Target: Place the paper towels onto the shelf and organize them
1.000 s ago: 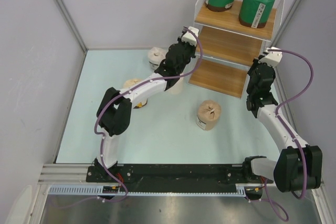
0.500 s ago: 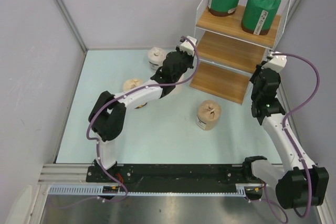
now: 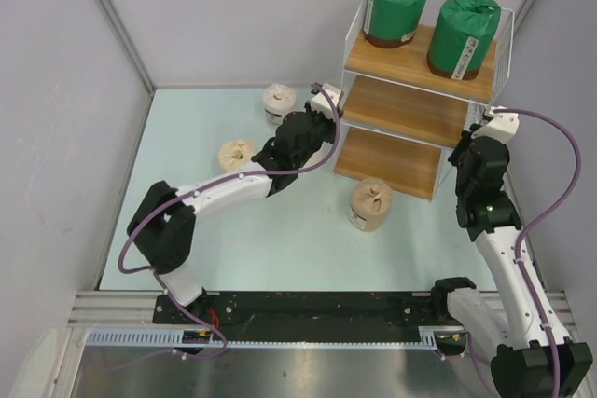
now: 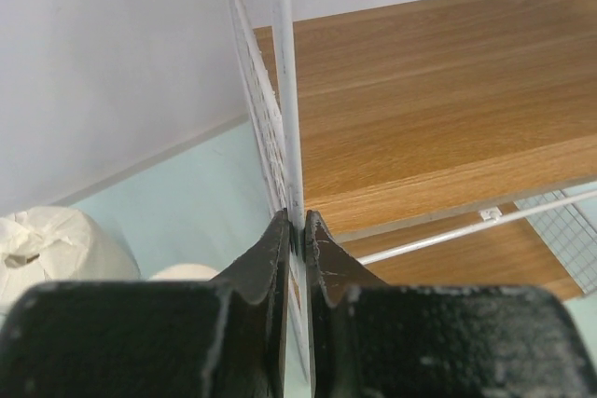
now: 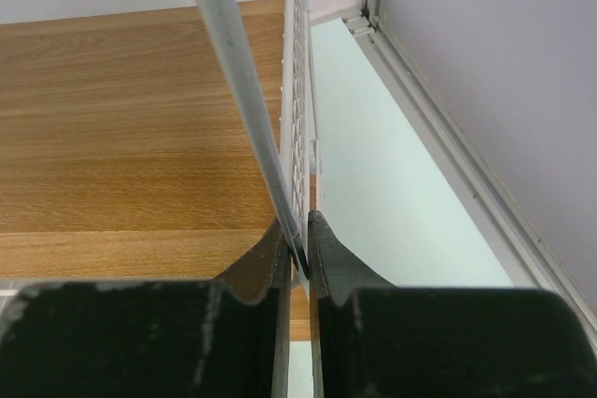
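Observation:
The shelf (image 3: 403, 105) stands at the back right, with wooden boards in a white wire frame. Two green-wrapped rolls (image 3: 395, 5) (image 3: 465, 33) stand on its top board. A tan roll (image 3: 371, 204) stands on the table in front of it. Two pale rolls (image 3: 279, 102) (image 3: 235, 154) stand to its left. My left gripper (image 3: 333, 118) is shut on the shelf's left front post (image 4: 284, 90). My right gripper (image 3: 474, 142) is shut on the right front post (image 5: 233, 72). The jaws pinch the wire in both wrist views (image 4: 297, 227) (image 5: 300, 232).
The table's right edge rail (image 5: 438, 137) runs close beside the shelf. A pale roll (image 4: 56, 247) and the top of another (image 4: 182, 273) lie just left of my left fingers. Grey walls enclose the back and sides.
The shelf, with the green rolls on it, has shifted toward the arms. Both arms drew back with it while holding its posts. The left arm's elbow swung left.

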